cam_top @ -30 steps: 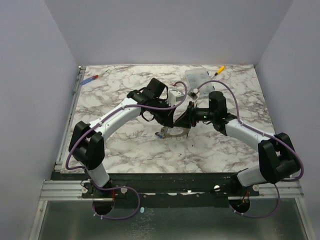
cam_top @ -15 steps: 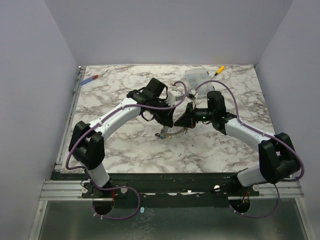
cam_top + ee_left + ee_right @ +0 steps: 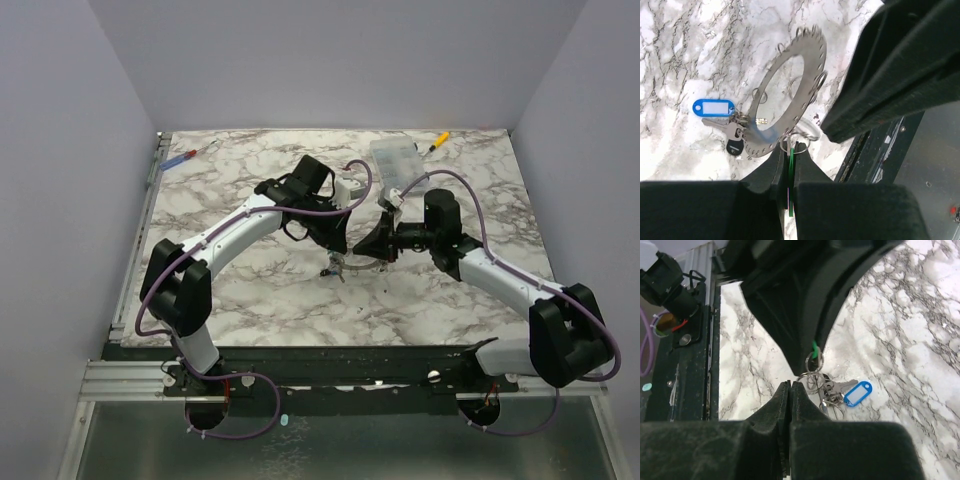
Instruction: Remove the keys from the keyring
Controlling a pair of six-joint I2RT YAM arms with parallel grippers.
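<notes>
Two grippers meet over the middle of the marble table point(image 3: 250, 290). The left gripper point(image 3: 788, 152) has its jaws clamped tight on a green key tag point(image 3: 791, 166), which is hooked at the 5 o'clock rim of the tilted keyring point(image 3: 761, 131). The right gripper point(image 3: 790, 386) has its jaws closed to a hairline slit at that same rim, but I cannot tell what they pinch; the keys point(image 3: 724, 125) with a blue tag point(image 3: 714, 107) hang at the ring's 8 o'clock.

Overhead from behind, wrist views close-up — both share the keys point(image 3: 732, 132)
</notes>
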